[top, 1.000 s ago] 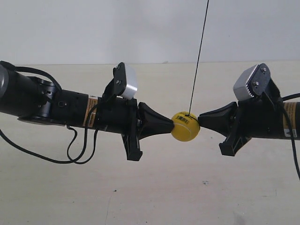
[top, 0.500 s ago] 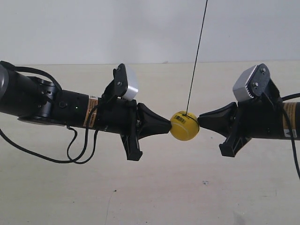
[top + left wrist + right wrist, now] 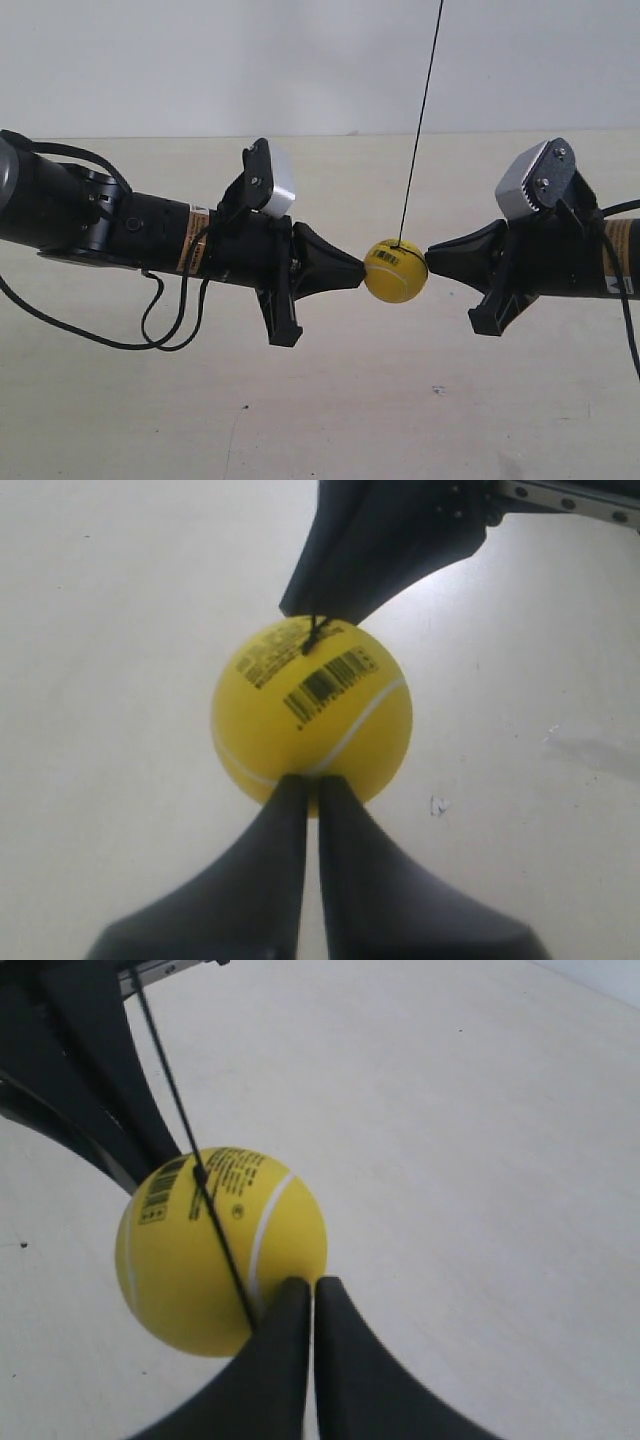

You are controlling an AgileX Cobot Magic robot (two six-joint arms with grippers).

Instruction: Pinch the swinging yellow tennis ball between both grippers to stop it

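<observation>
Jaws of left gripper (image 3: 312, 780) and right gripper (image 3: 312, 1285) are closed, tips touching the yellow tennis ball (image 3: 395, 270) between them.

The yellow tennis ball (image 3: 262, 742) looks smooth and matt; the left gripper (image 3: 312, 786) and right gripper (image 3: 312, 1290) are matt, probably plastic.

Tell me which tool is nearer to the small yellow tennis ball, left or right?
Neither, as far as I can see: the left tool, closed, touches one side of the small yellow tennis ball, and the right tool, closed, touches the opposite side.
</observation>
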